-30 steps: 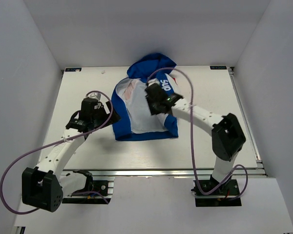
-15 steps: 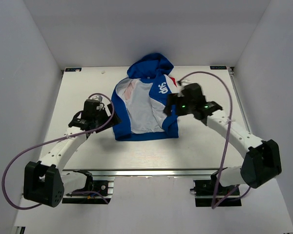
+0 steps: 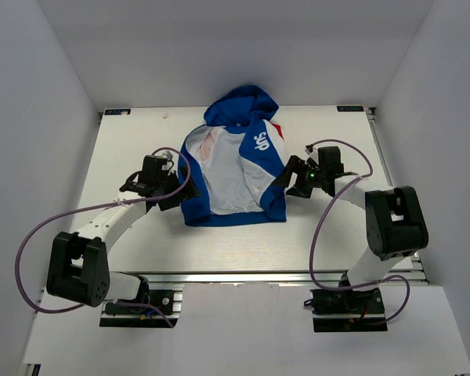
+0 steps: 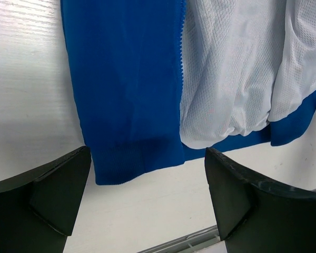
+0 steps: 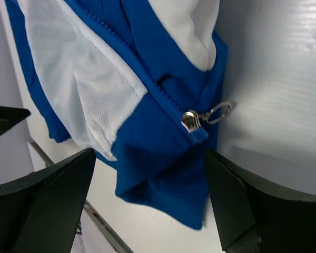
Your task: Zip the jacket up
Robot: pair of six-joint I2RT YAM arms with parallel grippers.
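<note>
Both pincers were spread wide with nothing in them. The left gripper [image 4: 147, 158] hung over the hem of the jacket [image 3: 235, 168] on its side, and the right gripper [image 5: 150, 153] sat over the other front edge, near the silver zipper slider [image 5: 191, 119] down by the hem. The jacket lay unzipped mid-table [image 3: 337, 235], hood [image 3: 241, 106] toward the far wall, front flopped open on white mesh lining [image 4: 226, 68] — royal blue, white chest lettering [image 3: 260, 142], a bit of red at the shoulder [image 3: 277, 130].
</note>
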